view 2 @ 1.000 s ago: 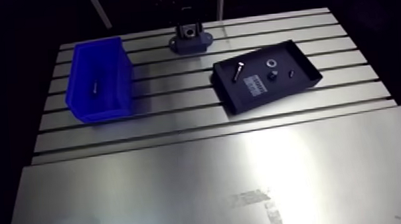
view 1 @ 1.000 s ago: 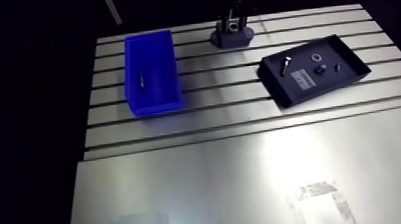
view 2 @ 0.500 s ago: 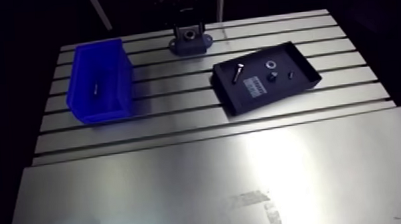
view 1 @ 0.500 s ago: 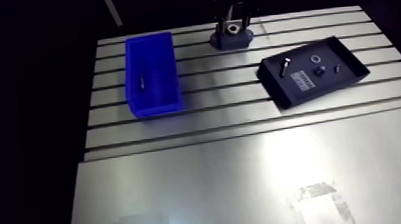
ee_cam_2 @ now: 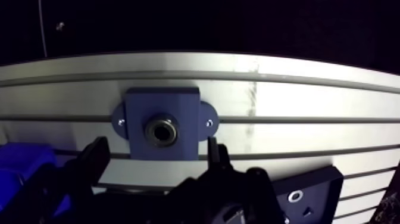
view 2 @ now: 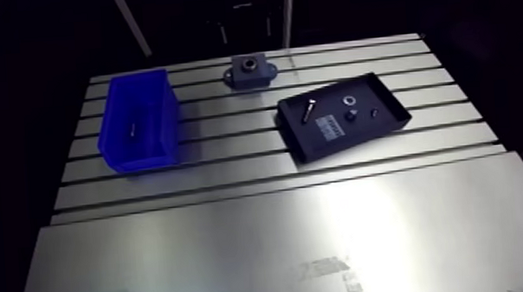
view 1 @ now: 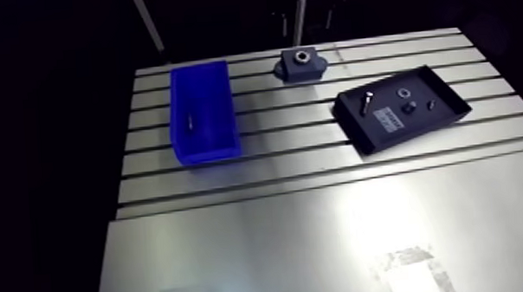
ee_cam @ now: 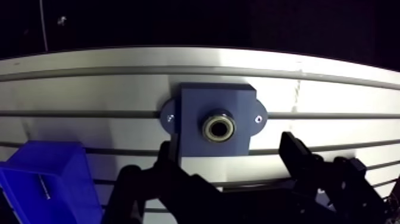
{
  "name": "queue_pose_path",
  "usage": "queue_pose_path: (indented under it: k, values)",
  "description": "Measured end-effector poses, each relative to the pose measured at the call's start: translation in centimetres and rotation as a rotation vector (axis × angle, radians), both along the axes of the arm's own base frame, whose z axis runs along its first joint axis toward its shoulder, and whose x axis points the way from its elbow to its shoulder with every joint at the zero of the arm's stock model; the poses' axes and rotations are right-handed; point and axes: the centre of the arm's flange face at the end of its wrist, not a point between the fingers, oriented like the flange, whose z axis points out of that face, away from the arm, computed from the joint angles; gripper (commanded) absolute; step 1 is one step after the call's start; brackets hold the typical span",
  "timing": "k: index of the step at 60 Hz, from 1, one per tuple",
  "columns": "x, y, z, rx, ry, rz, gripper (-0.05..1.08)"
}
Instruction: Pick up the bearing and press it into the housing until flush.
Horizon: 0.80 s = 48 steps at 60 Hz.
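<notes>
Tool (ee_cam: 228, 152) has lifted clear of the housing (ee_cam: 193, 101) since a moment ago — fingers spread, holding nothing — bearing (ee_cam: 218, 128) sits in the bore, but stands proud, so press step isn't done yet.

Just ahead of the fingers (ee_cam: 296, 156), on the table (ee_cam: 89, 89) — housing (ee_cam: 193, 119), with bearing (ee_cam: 218, 128) sitting proud in its bore. Off to one side of the fingers, bin (view 1: 209, 151), holding one small part (view 1: 191, 121). Off to the other side — tray (ee_cam_2: 321, 179), with a ring (ee_cam_2: 294, 195) and a bolt (view 1: 366, 103) in it.
</notes>
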Motion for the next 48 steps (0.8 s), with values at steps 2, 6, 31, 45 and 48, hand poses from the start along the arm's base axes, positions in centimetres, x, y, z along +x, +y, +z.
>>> queue_pose_path:
  k: [2, 6, 31, 45, 48]
  values:
    - [0.01, -0.03, 0.08, -0.002, 0.001, 0.000, 1.03]
    - [0.05, -0.08, 0.13, -0.007, 0.001, 0.000, 1.07]
    - [0.00, 0.24, 0.01, -0.026, -0.001, -0.009, 1.08]
    - [-0.05, 0.28, -0.43, -0.029, -0.007, -0.011, 1.08]
    - [-0.06, 0.29, -0.55, -0.029, -0.009, -0.011, 1.08]
